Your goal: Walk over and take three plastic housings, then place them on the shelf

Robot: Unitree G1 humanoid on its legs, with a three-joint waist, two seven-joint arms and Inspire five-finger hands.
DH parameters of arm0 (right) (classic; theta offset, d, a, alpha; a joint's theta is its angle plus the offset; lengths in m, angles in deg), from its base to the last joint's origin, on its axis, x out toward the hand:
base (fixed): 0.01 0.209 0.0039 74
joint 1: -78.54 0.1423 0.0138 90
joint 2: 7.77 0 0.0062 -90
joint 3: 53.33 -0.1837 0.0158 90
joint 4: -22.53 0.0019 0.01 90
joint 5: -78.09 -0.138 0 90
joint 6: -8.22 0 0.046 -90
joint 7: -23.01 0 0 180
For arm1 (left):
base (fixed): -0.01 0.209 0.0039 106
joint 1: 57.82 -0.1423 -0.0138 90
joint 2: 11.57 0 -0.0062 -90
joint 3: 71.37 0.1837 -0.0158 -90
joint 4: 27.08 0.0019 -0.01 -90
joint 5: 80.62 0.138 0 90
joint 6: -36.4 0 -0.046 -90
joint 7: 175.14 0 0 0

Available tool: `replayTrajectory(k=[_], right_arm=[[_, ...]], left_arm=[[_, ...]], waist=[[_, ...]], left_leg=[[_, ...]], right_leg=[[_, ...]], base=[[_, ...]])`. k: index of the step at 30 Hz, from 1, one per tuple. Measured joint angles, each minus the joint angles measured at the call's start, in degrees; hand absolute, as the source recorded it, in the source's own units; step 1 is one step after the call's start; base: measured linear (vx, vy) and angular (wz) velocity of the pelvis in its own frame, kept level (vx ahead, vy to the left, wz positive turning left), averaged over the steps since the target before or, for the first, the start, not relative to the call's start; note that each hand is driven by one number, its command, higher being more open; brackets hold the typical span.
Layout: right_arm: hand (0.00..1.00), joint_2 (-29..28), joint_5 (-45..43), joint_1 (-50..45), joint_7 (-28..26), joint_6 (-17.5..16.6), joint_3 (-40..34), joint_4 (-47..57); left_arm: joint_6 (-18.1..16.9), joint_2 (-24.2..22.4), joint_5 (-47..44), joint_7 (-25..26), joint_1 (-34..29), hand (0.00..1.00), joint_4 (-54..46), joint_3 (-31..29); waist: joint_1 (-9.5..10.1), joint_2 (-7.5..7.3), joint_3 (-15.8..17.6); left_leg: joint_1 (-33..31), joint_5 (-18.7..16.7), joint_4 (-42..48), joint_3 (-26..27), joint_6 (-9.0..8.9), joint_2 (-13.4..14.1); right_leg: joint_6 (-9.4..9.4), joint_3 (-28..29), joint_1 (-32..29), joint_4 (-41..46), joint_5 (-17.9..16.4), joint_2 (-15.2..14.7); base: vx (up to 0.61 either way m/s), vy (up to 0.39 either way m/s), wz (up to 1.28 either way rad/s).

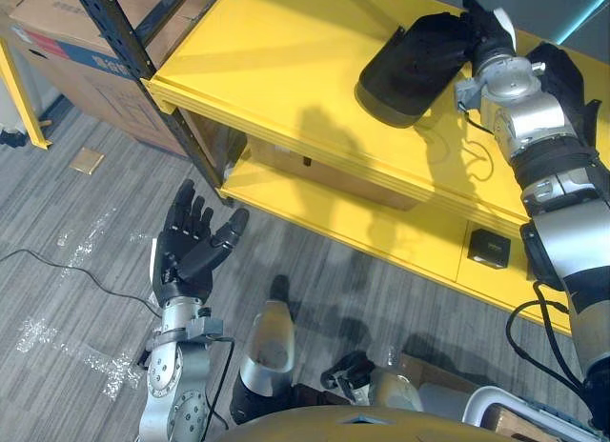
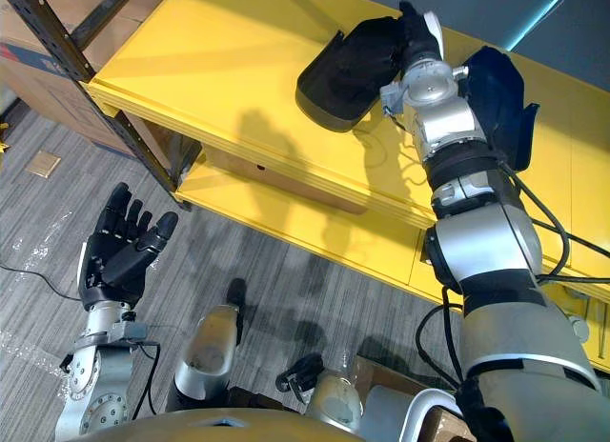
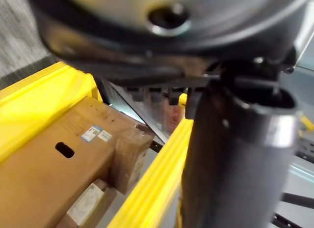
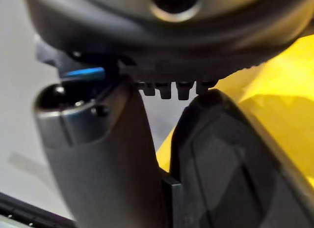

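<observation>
Yellow shelf (image 1: 286, 70) bears a black housing (image 1: 410, 66) on its top tier, the right hand (image 1: 488, 28) at its far end; that hand is open. Placing seems in hand: next, withdraw. Left hand (image 1: 186, 256) is spread, empty.

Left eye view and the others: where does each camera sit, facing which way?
Left eye view: on the head, looking down at the yellow metal shelf and black plastic housing; both arms show, left robot hand open, right robot hand on the housing.
Right eye view: beside it, sharing the same scene.
Left wrist view: past its robot hand toward a brown cardboard box under the shelf.
Right wrist view: past its robot hand at the housing.
</observation>
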Motion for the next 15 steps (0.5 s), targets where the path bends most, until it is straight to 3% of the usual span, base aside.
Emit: replayTrajectory(k=[5, 10, 15], right_arm=[[1.00, 1.98, 7.22, 1.06, 0.05, -2.63, 2.74, 4.35], [1.00, 3.67, 9.45, 2.12, 1.27, -1.83, 2.82, 6.82], [1.00, 3.83, 10.70, 2.11, 0.70, 9.35, 2.90, 7.58]], left_arm=[[-0.82, 0.00, 0.00, -0.10, 0.01, 1.00, 0.01, 0.09], [-0.90, 0.02, 0.04, -0.28, -0.11, 1.00, 0.01, 0.14], [-0.90, 0.02, 0.05, -0.94, -0.18, 1.00, 0.01, 0.17]], waist=[[0.04, -0.05, 0.03], [0.02, -0.05, 0.02], [-0.01, -0.05, 0.02]], left_leg=[[-0.13, -0.45, 0.88, 0.02, -0.06, 0.30], [-0.11, -0.55, 0.79, 0.02, -0.01, 0.26], [-0.01, -0.51, 0.73, 0.19, 0.02, 0.24]], right_leg=[[0.01, 0.05, 0.23, 0.03, 0.00, 0.05], [0.02, 0.05, 0.26, 0.06, 0.01, 0.05], [0.08, 0.23, 0.25, 0.12, 0.09, 0.04]], base=[[0.00, 0.000, 0.00], [0.00, 0.000, 0.00], [0.00, 0.000, 0.00]])
